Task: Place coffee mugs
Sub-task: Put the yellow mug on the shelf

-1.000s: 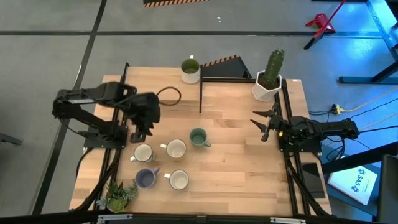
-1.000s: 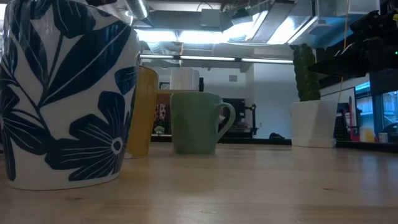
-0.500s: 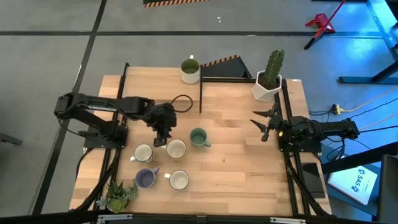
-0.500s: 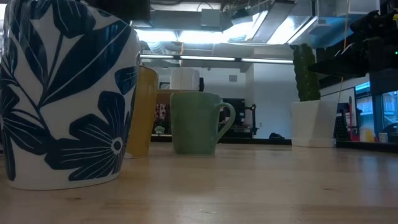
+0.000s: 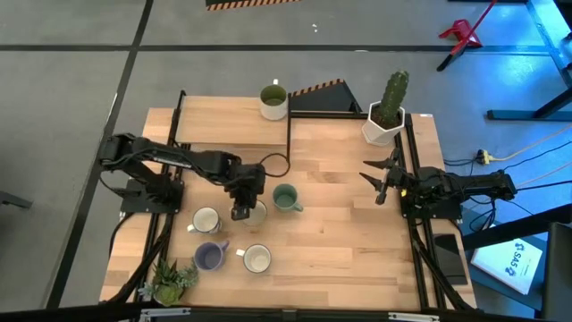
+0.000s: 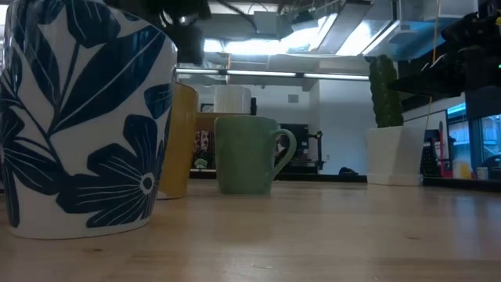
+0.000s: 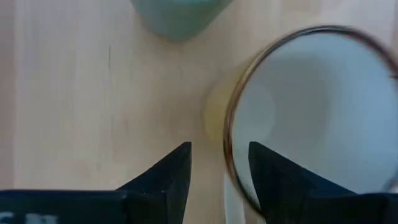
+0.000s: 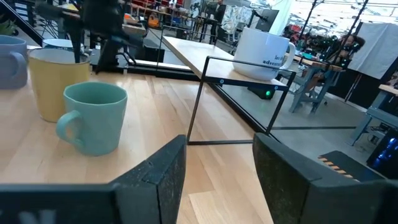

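Wooden table (image 5: 340, 224), five mugs clustered front-left, sixth whitish mug (image 5: 273, 100) at rear. Left gripper (image 5: 241, 211) open astride cream-yellow mug (image 7: 311, 118) rim, not gripping. Right gripper (image 5: 380, 182) parted, parked right edge. Placement barely begun.

The table (image 5: 340, 224) is being lit evenly from above, and only small soft shadows are being cast beside the mugs. Blue light is being spilled onto the floor at the right. In the low view, bright ceiling lights (image 6: 258, 47) are being seen as white glare, and the big flowered mug (image 6: 82, 117) up close is being shown soft and bulging. In the left wrist view, the cream-yellow mug (image 7: 311, 112) is being blurred at its rim.
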Robot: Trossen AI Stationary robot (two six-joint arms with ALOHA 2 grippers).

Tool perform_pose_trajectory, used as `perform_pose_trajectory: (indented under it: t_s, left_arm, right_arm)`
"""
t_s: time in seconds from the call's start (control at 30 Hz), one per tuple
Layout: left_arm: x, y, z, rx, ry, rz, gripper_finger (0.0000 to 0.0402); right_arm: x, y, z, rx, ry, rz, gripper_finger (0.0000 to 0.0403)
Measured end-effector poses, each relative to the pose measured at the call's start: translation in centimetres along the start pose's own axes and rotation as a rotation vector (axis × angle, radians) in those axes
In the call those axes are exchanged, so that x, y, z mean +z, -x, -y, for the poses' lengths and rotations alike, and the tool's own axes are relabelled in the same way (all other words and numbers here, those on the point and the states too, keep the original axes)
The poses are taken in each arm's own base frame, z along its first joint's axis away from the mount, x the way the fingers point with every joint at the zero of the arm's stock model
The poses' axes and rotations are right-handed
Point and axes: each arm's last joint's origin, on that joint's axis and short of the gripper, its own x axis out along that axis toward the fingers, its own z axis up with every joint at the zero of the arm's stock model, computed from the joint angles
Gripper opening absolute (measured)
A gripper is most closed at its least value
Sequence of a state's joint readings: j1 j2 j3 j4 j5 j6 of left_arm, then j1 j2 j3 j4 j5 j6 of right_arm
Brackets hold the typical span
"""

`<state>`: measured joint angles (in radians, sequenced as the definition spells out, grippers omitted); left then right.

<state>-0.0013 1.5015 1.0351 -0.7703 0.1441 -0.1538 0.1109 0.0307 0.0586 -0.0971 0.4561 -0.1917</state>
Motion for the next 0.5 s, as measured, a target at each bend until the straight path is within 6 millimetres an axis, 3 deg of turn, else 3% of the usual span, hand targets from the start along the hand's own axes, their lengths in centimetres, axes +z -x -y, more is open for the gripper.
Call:
perform_pose_trajectory:
  t_s: [0.13,0.27,0.5]
  left_arm:
    - [0.1,-1.2,-0.2,0.007,0.053,-0.04,0.0112]
    - [-0.1,-0.7,-0.2,0.014,0.075,-0.037,0.0025]
    - [0.1,0.5,-0.5,0.063,0.118,-0.017,0.0018]
  right_arm:
    - [0.0,0.0,0.0,0.003,0.0,0.0,0.0177]
    - [0.0,0.0,0.0,0.004,0.0,0.001,0.0177]
    - [0.0,0.0,0.0,0.002,0.0,0.001,0.0177]
